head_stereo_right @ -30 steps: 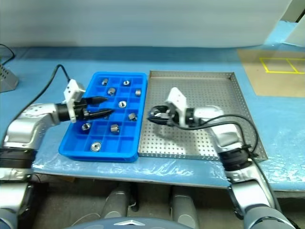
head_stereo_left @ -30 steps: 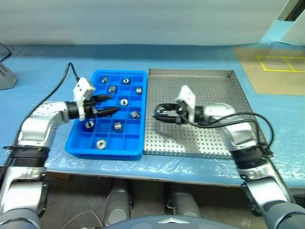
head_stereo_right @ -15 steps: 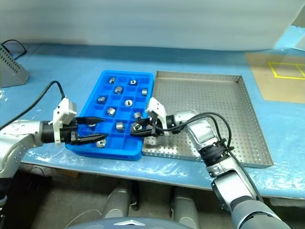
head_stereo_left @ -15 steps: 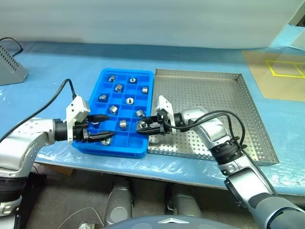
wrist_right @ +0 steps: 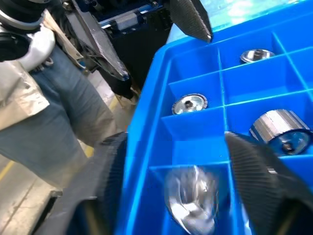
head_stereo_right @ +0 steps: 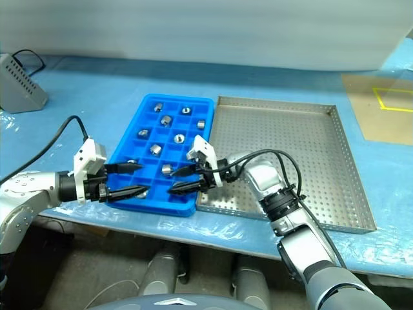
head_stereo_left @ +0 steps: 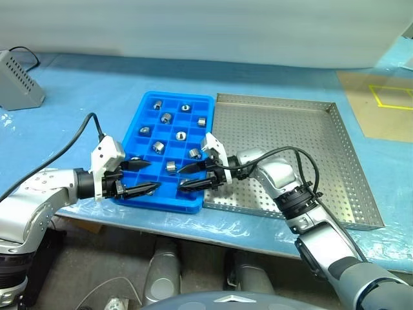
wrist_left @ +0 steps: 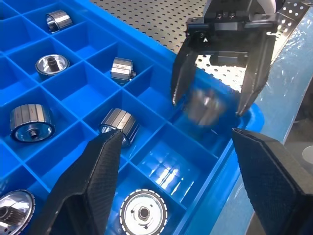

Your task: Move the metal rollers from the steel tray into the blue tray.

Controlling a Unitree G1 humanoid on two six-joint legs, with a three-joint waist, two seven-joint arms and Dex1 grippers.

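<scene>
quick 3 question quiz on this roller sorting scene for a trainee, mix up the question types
1. True or false: the steel tray holds many rollers.
2. The right gripper hangs over: A) the blue tray B) the steel tray C) the bare table
3. Fill in: the blurred roller between the right gripper's open fingers is dropping into a ___ of the blue tray.

Key: 1 false, its floor looks bare. 2 A. 3 compartment.
</scene>
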